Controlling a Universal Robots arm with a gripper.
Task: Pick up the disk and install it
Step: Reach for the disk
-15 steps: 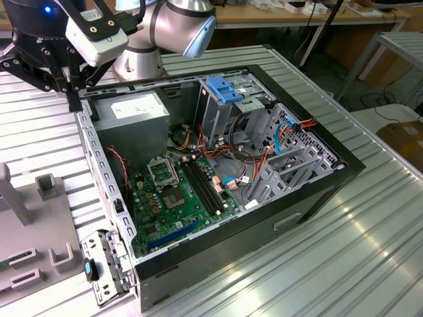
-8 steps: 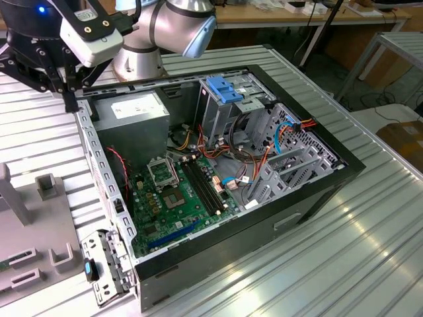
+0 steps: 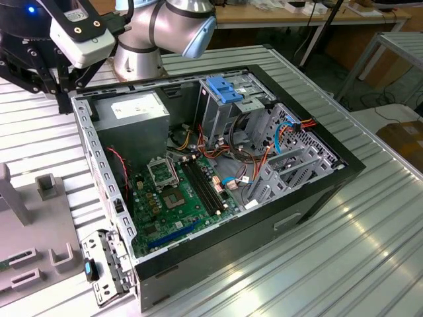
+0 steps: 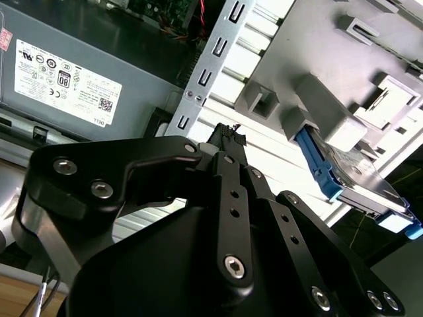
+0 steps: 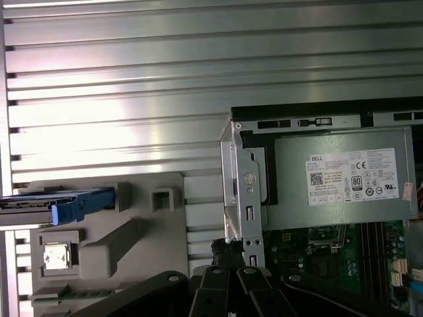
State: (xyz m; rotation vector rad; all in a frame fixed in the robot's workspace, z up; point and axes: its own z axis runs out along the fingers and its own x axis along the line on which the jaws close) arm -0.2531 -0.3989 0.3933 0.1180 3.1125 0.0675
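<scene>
The disk (image 4: 360, 179) is a flat silver drive with bright blue side rails, standing on edge in a slot of the grey fixture (image 4: 310, 39). In the first wrist view the disk (image 5: 56, 203) lies at the fixture's (image 5: 132, 231) far side from the case. My gripper (image 4: 228, 135) hangs above the table near the case's corner by the power supply, well apart from the disk. Its black fingers (image 5: 218, 281) meet at the tips with nothing between them. In the exterior view the gripper (image 3: 61, 99) is at the upper left, behind the open case (image 3: 218, 165).
The open computer case holds a green motherboard (image 3: 178, 198), a grey power supply (image 3: 132, 109), a light-blue bracket (image 3: 228, 89) on the drive cage and loose cables. It lies on a ribbed metal table (image 3: 317, 264). The grey fixture (image 3: 39, 231) sits at the exterior view's left.
</scene>
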